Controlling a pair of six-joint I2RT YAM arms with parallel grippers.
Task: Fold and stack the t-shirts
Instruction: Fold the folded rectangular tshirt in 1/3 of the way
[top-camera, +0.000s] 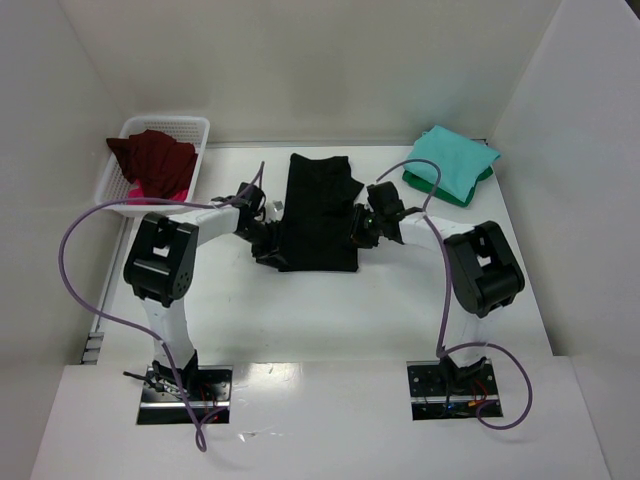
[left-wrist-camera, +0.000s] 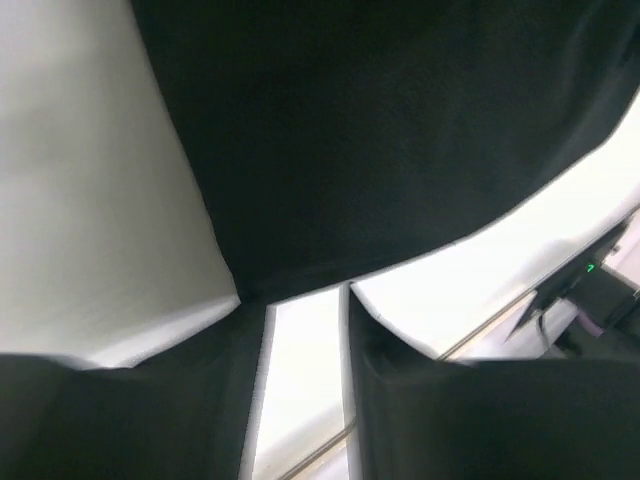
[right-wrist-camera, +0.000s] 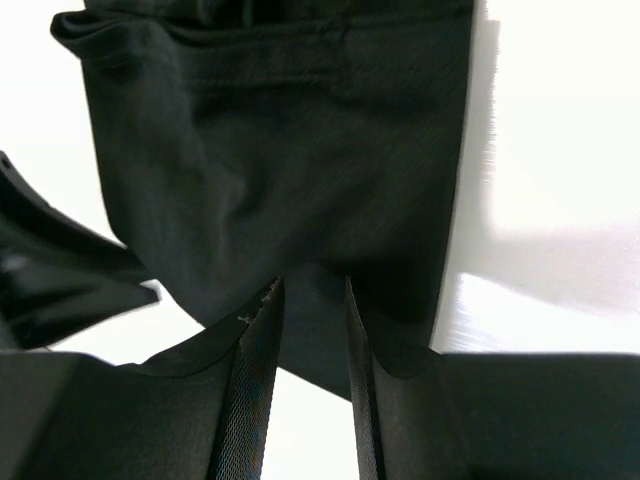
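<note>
The black t-shirt (top-camera: 318, 215) lies lengthwise at frame centre. My left gripper (top-camera: 268, 243) stands apart at its left edge. My right gripper (top-camera: 358, 232) straddles the right edge, but I cannot tell if it pinches. I think this placing lets both sides fold evenly.

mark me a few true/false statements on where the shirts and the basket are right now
1. The black t-shirt lies on the table between the left gripper and the right gripper. True.
2. The maroon t-shirt is spread flat on the table. False: it sits bunched inside the white basket at the far left.
3. A teal t-shirt sits folded at the far right of the table. True.
4. The black t-shirt is stacked on the teal t-shirt. False: the two lie apart, with bare table between them.
5. The basket stands next to the teal t-shirt. False: they are at opposite sides of the table.
</note>
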